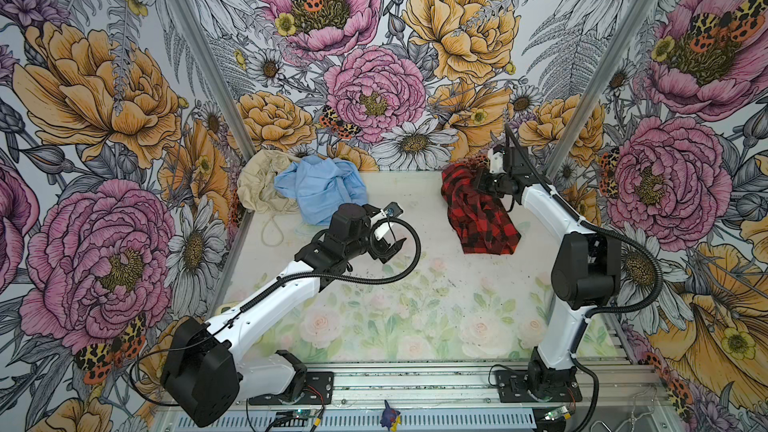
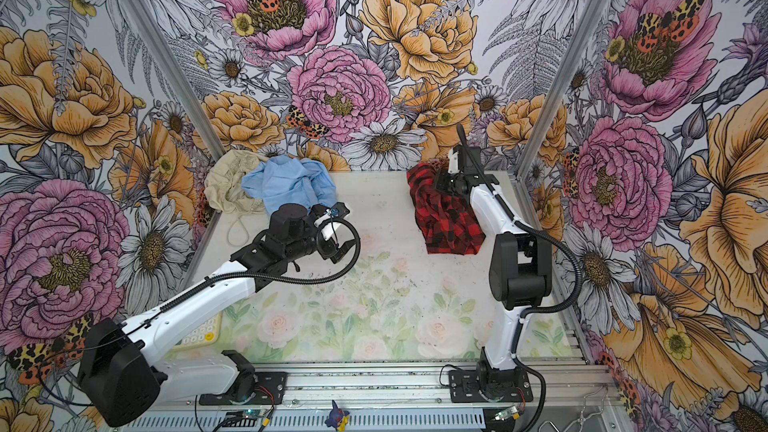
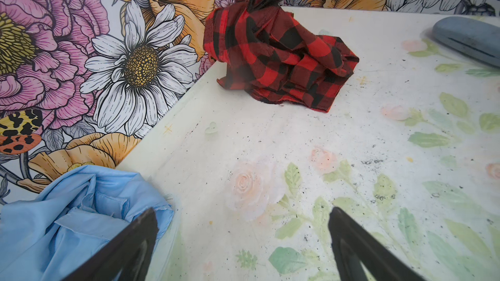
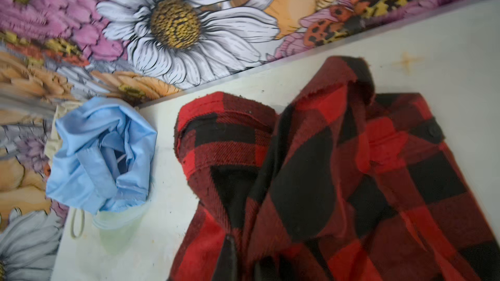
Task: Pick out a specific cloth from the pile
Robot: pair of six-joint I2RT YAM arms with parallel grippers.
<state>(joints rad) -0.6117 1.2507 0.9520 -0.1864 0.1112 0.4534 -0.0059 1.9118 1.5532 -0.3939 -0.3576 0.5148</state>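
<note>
Though unclear overhead, in left wrist view right end effector (image 3: 253, 6) tight on cloth (image 3: 276, 58); left end effector (image 3: 243, 213) agape.

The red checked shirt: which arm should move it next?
Right. The right gripper is shut on the red checked shirt; the left gripper hangs open over the table, apart from it.

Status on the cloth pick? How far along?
Done: the red-and-black checked flannel sits clear of the light blue garment and beige cloth, bare table between. In hand: right gripper shut on its top fold, hem resting on the table; left gripper open, empty. Remaining: probably just release.
</note>
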